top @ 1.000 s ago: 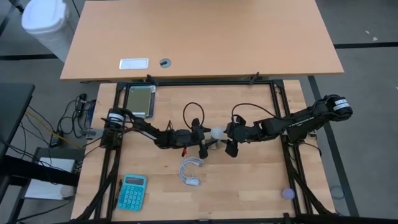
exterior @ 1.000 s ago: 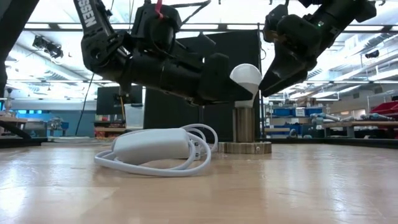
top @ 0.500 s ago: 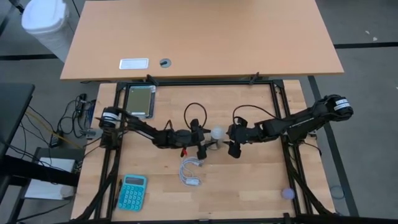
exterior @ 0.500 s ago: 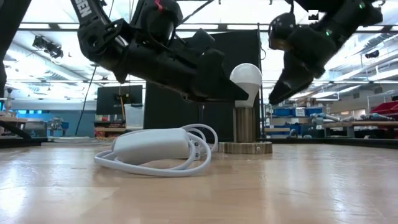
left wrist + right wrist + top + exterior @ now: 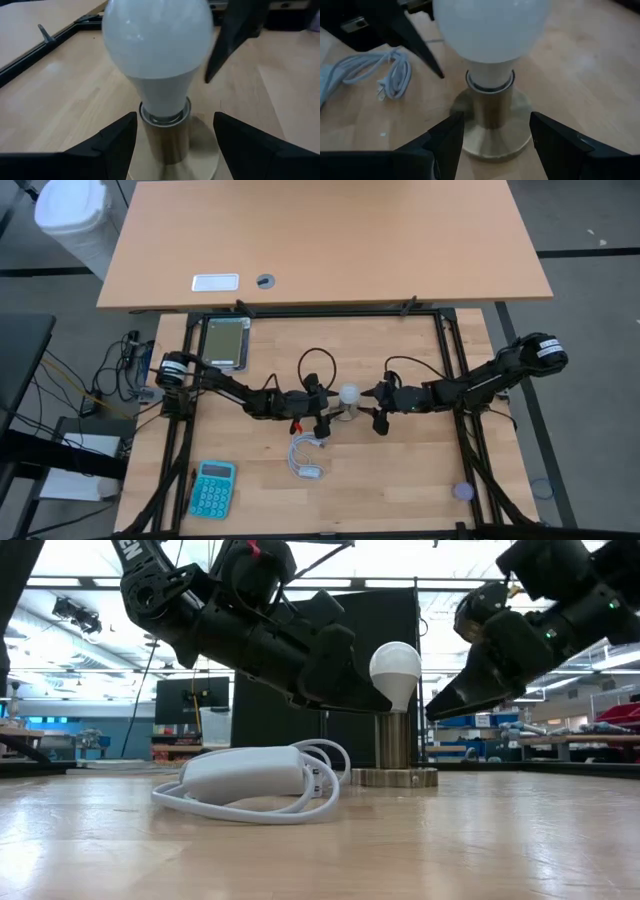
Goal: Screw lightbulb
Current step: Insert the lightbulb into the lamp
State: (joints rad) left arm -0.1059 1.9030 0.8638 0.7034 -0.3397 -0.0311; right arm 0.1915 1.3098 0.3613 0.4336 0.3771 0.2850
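So the lightbulb (image 5: 396, 668) sits upright in a brass socket (image 5: 393, 744) mid-tabletop (image 5: 400, 470), a coiled white cord (image 5: 262, 783) just beside it. The left tool (image 5: 175, 137) has its fingers apart either side of the socket, not touching. The right tool (image 5: 492, 132) faces it from the other side, fingers apart too, holding nothing.

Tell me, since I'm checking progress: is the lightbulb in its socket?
In: the lightbulb stands upright with its base inside the brass socket.

A teal calculator (image 5: 212, 487) lies near the counter's (image 5: 400, 470) front-left corner. A coiled white cord (image 5: 306, 455) (with its plug) lies mid-counter, and a metal tray (image 5: 225, 342) sits at back-left.
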